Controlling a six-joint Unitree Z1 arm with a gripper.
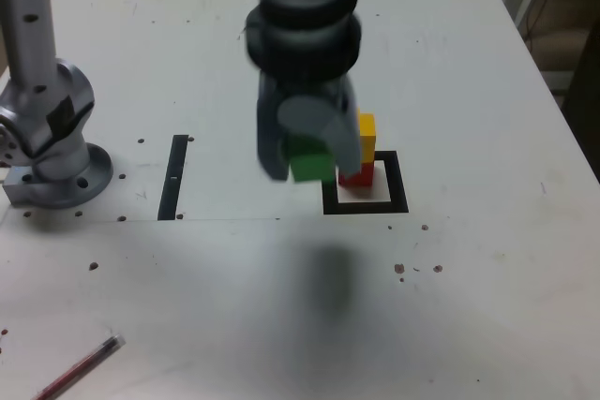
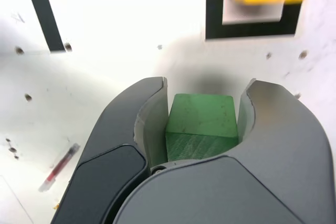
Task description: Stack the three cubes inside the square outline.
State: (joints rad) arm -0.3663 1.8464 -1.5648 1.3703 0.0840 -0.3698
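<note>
The hand [image 2: 202,129] is clamped on the green cube [image 2: 202,124], one jaw pressed to each side of it, and carries it clear of the tabletop [image 1: 469,72]. Just beyond the hand, toward the exterior view's right, the yellow cube [image 1: 367,136] sits on the red cube [image 1: 357,174] inside the square outline [image 1: 397,196]. From the wrist view the yellow block lies ahead of the fingertips and off to one side, so the green one is not over the pile yet.

By my reckoning this is the last of the three steps: two cubes are stacked and the third is in transit. The next move calls for bringing the hand across until the green cube hangs squarely above the yellow one, high enough that its underside clears the top, then lowering it flat and letting go only once it rests. The green block looks a little larger than the one beneath, so centring matters; a nudge could topple the pair.

A thin black strip [image 1: 173,175] and a red pen [image 1: 80,370] lie well away from the hand.
</note>
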